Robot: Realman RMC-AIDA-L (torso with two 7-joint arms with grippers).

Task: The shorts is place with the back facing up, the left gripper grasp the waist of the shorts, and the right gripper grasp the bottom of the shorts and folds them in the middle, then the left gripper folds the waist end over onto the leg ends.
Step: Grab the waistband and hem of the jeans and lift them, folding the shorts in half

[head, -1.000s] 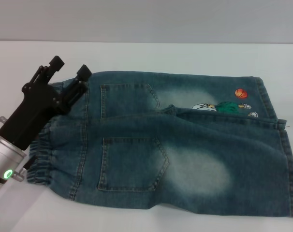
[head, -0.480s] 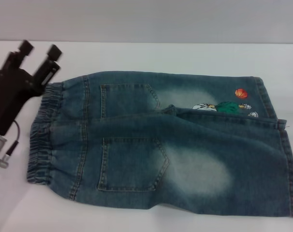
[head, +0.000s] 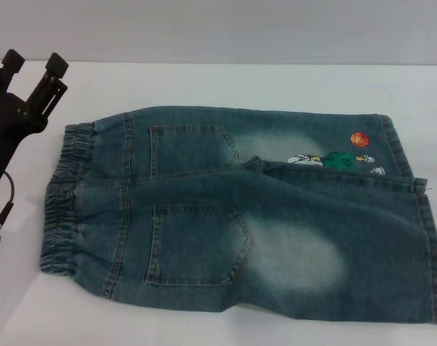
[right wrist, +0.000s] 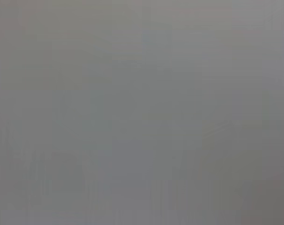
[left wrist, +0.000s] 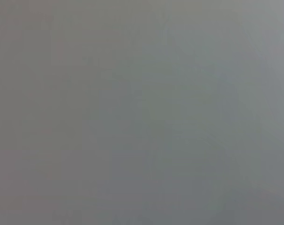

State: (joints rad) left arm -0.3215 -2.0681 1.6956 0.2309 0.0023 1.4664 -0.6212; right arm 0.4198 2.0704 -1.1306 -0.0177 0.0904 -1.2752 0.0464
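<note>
- Left gripper (head: 35,68) hangs above the table's far left corner with its two fingers spread and nothing between them, clear of the cloth and just off the waist (head: 62,198). Judged from that, it is holding nothing because it is between grasps.
- Right gripper is out of sight in the head view, and both wrist views give only blank grey, so nothing can be said of it.
- Denim shorts (head: 247,216) lie flat across the middle of the white table (head: 204,83), pockets upward, so the back faces up as the task wants.
- The legs lie side by side, overlapping only a little at their inner edges, with the cartoon and orange ball print peeping out toward the far edge. This suggests the lengthwise fold is not yet made.
- Gathered elastic sits at the left side of the table, the leg ends (head: 431,245) at the right edge, well apart.
- Remaining, as I judge it, is to make the lengthwise fold, then carry the waistband over onto the hems; the open fingers sit on the proper side for that.
</note>
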